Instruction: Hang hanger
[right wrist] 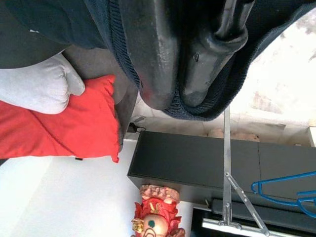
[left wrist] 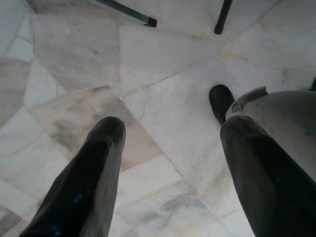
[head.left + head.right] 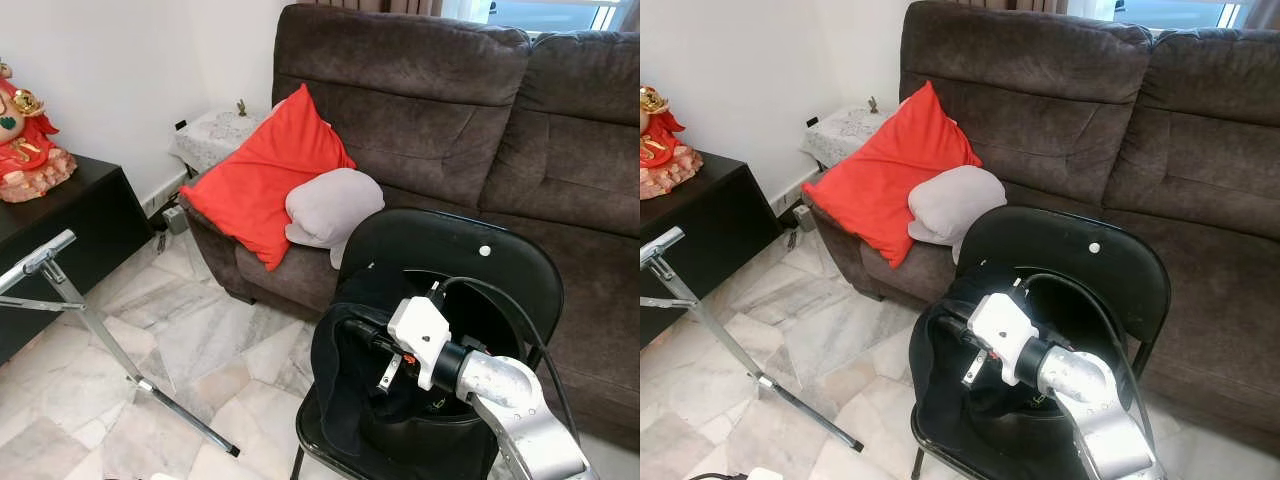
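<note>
The right gripper point(image 1: 197, 54), fingertips buried in the dark garment point(image 3: 345, 385) on the black chair point(image 3: 450, 255), is pinched shut on its fabric, the left gripper point(image 2: 168, 163) hangs spread wide over marble floor point(image 2: 163, 89), and a blue hanger point(image 1: 284, 190), partly cropped, lies beyond the metal rack point(image 3: 90, 320).

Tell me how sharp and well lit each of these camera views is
Left eye view: even daylight, sharp, the window blown out at the top. Right eye view: the same. Left wrist view: bright floor in focus, the left tool fingers dark and soft up close. Right wrist view: the right tool and dark garment dark but fairly sharp, the red cushion beyond sharp.
</note>
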You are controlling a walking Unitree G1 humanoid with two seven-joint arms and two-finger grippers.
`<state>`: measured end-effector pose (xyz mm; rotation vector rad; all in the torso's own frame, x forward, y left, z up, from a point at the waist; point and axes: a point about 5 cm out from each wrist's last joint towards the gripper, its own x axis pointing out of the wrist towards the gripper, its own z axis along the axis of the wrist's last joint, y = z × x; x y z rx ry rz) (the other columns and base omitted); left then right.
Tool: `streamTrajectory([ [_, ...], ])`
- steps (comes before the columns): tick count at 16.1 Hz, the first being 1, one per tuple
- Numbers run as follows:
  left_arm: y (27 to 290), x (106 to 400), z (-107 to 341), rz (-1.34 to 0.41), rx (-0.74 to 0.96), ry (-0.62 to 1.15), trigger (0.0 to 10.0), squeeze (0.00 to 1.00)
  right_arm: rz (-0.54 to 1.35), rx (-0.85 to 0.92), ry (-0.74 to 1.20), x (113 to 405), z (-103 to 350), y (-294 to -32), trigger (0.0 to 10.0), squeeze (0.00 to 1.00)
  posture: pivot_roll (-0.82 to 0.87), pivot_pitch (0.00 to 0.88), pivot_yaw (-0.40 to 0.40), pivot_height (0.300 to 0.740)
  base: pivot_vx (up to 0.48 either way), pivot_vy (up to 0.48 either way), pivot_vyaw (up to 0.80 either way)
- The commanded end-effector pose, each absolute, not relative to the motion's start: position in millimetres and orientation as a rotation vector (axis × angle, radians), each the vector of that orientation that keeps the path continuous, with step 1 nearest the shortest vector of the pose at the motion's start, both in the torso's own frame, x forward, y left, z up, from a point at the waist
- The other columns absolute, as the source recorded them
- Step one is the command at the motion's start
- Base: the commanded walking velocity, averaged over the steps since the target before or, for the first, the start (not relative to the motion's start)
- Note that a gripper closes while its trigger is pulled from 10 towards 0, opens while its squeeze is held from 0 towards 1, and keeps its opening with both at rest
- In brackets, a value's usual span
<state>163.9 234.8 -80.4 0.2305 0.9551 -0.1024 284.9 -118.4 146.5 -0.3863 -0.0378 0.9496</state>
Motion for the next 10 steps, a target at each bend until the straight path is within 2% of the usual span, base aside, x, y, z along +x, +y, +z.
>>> streamTrajectory([
  [1, 236.7, 155.7, -84.0, -0.105, 0.247, 0.995, 10.0, 0.0, 0.967, -0.379, -0.047, 282.6, 147.7, -114.5, 10.0, 0.04, 0.06, 0.064, 0.087, 0.74, 0.0, 0.0, 0.0],
  [10, 239.3, 152.8, -84.9, -0.098, 0.249, 1.009, 10.0, 0.0, 0.967, -0.379, -0.047, 282.5, 147.7, -114.3, 10.0, 0.1, 0.06, 0.067, 0.088, 0.74, 0.0, 0.0, 0.0],
])
